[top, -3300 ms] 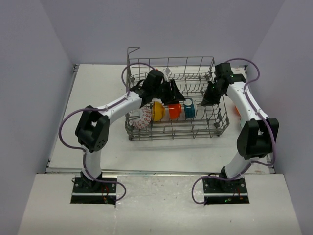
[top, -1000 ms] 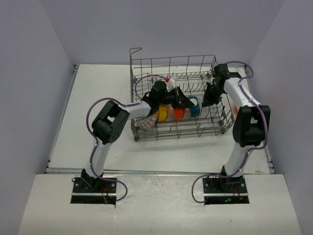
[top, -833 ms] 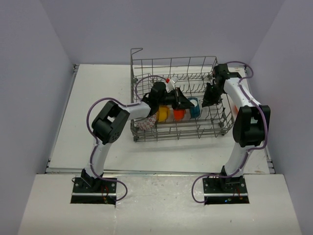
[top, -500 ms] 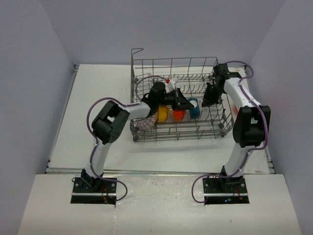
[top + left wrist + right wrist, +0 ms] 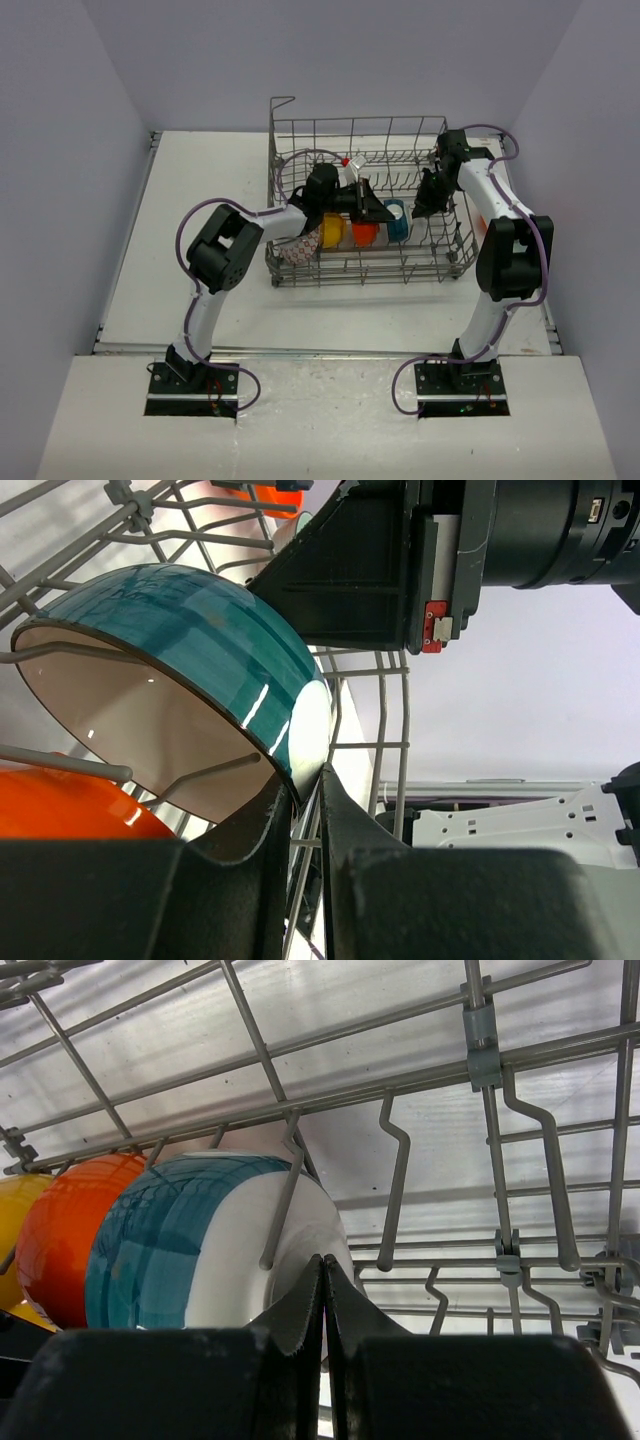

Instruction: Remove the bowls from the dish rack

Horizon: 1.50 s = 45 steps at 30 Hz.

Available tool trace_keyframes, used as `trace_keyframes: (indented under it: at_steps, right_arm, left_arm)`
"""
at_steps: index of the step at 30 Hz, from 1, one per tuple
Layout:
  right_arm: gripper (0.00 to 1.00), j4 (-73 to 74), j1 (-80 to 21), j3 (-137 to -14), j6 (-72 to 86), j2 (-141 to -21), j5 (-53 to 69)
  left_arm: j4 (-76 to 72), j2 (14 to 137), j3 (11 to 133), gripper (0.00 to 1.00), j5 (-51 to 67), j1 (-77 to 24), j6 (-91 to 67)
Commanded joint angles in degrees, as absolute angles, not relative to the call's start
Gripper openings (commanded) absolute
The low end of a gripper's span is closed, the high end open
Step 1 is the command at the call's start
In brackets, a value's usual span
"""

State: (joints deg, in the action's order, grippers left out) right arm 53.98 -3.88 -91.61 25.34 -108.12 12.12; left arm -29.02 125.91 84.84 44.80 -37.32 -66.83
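The grey wire dish rack [image 5: 356, 122] stands mid-table. On edge between its tines are a white red-patterned bowl [image 5: 296, 252], a yellow bowl [image 5: 331, 231], an orange bowl [image 5: 366, 233] and a teal bowl [image 5: 398, 221]. My left gripper [image 5: 385, 213] reaches into the rack from the left. In the left wrist view it [image 5: 305, 780] is shut on the rim of the teal bowl [image 5: 190, 610]. My right gripper [image 5: 425, 205] reaches in from the right. In the right wrist view it [image 5: 324, 1260] is shut and empty, its tips against the white base of the teal bowl [image 5: 150, 1250].
The rack's tall grid sides and upright tines [image 5: 397, 1175] stand close round both grippers. The orange bowl [image 5: 60, 1230] sits right beside the teal one. The right arm's black wrist [image 5: 400, 570] shows just beyond the teal bowl. White table [image 5: 200, 200] lies left of the rack.
Since the oldest frame the left arm has folded and reached lower and further right to the teal bowl, and the rack has shifted slightly right. Over the last second almost nothing moves.
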Motion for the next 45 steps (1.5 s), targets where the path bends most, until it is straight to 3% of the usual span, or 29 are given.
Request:
trace_keyframes:
  at_steps: [1,8,13,20,22,25,26,37,45]
  right_arm:
    - [0.00,53.61,-5.19,-93.34,26.72,-106.26,15.99]
    - [0.00,52.29,-5.36,-90.79,26.19,-104.06,19.77]
    - [0.00,50.72,-5.36,-89.65,26.19,-100.64,22.32]
    - [0.00,50.72,-5.45,-91.14,26.98,-99.76,26.71]
    - [0.00,50.36,-5.45,-90.53,27.59,-99.49,28.12]
    - [0.00,50.10,-5.62,-90.00,27.86,-99.67,28.74]
    - [0.00,50.10,-5.71,-89.91,27.86,-99.67,28.65]
    - [0.00,49.57,-5.71,-89.82,28.21,-97.03,23.82]
    - [0.00,53.25,-5.45,-94.82,29.36,-91.23,1.61]
  left_arm:
    - [-41.39,122.60,88.68,0.00,47.37,-36.12,-62.84]
    - [-41.31,126.12,90.88,0.00,47.47,-36.30,-64.60]
    - [-36.74,127.70,93.86,0.23,45.53,-36.39,-63.37]
    - [-31.91,129.90,97.73,0.34,44.48,-36.39,-63.28]
    - [-29.98,130.16,98.78,0.32,44.03,-36.47,-62.93]
    - [-29.71,130.87,99.49,0.03,44.21,-36.47,-63.28]
    - [-29.88,131.13,99.49,0.00,44.21,-36.39,-63.46]
    - [-33.13,128.33,96.51,0.00,43.07,-36.30,-62.58]
    - [-30.15,126.30,97.38,0.00,43.24,-35.77,-60.21]
